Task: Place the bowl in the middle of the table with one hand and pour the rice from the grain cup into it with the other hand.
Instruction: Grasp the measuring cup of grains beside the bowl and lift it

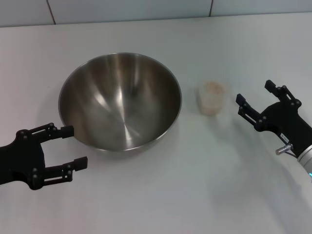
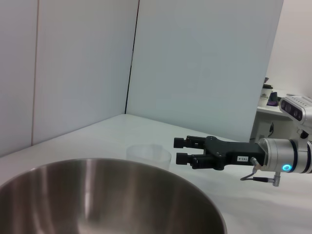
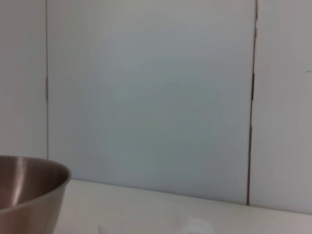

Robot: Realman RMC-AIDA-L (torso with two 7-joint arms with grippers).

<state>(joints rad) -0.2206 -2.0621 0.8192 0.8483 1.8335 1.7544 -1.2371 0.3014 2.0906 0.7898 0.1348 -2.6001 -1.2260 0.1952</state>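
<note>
Left gripper [image 1: 70, 145], jaws spread, sits at the bowl's [image 1: 120, 101] 7 o'clock rim, fingers pointing toward it. Bowl stands mouth-up mid-table [image 1: 161, 195]. At its 3 o'clock, apart, the cup [image 1: 212, 97] stands upright with rice [image 1: 213, 87]. Right gripper [image 1: 254, 99], jaws apart, faces the cup from 3 o'clock, nothing between.

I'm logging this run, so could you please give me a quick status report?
Left tool open beside bowl, not touching. Right tool open, short of grain cup. Rice in cup, bowl empty. Nothing in the way.
</note>
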